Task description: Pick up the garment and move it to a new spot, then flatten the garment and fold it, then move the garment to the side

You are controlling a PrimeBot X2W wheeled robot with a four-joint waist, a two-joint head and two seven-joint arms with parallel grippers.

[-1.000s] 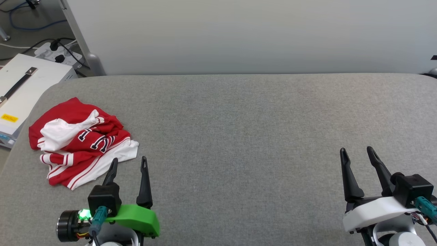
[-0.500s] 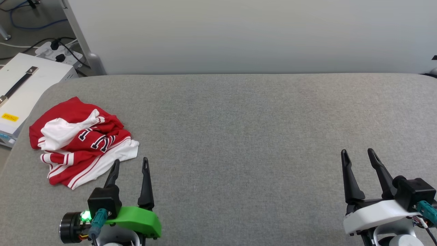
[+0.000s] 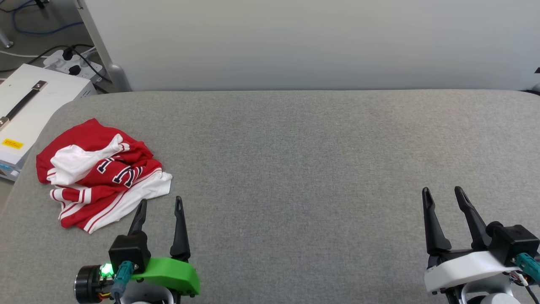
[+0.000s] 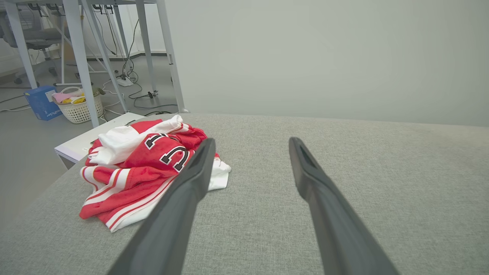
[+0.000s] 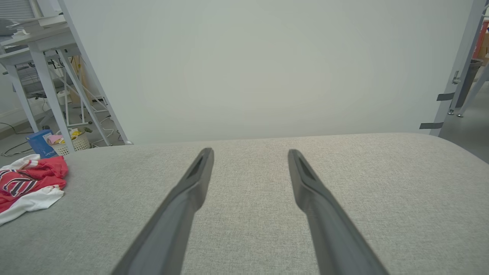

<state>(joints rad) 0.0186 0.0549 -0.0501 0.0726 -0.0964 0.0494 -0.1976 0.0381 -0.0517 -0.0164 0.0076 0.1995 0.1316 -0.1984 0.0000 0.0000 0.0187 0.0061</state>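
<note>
Haven't picked up yet: the red jersey T-shirt lies crumpled at the surface's left end, left gripper just beside it, right gripper well apart, fingers on both spread and empty, so I'd next pinch a fold with the left.

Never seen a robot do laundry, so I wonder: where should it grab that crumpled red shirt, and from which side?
Likely the white corner of the garment, from above with the left tool: that corner sticks out of the heap flat on the grey surface, just ahead of the tool's open fingers.
</note>
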